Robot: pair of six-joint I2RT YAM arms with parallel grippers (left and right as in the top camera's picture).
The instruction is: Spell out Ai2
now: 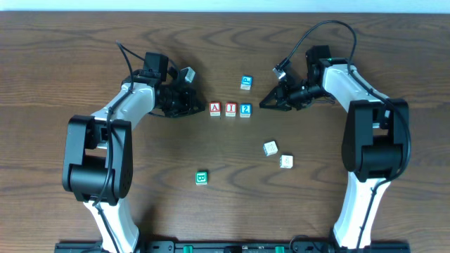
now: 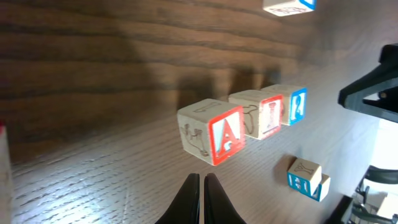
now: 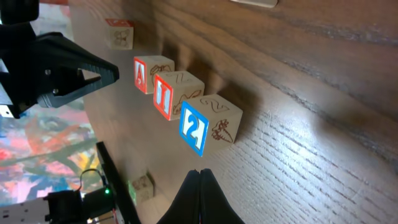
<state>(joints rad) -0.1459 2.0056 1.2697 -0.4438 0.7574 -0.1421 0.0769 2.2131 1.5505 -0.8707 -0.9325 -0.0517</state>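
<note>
Three wooden blocks stand in a row mid-table: a red "A" block (image 1: 215,109), a red "I" block (image 1: 230,109) and a blue "2" block (image 1: 245,109). My left gripper (image 1: 199,107) is shut and empty just left of the A block (image 2: 211,132). My right gripper (image 1: 264,104) is shut and empty just right of the 2 block (image 3: 205,124). The left wrist view shows A, then I (image 2: 261,114), then 2 (image 2: 295,103). The right wrist view shows 2, I (image 3: 174,92) and A (image 3: 149,73).
A blue block (image 1: 245,82) lies behind the row. Two pale blocks (image 1: 271,148) (image 1: 286,161) lie at front right. A green block (image 1: 202,178) lies nearer the front edge. Both arm bases stand at the front of the wooden table (image 1: 56,70).
</note>
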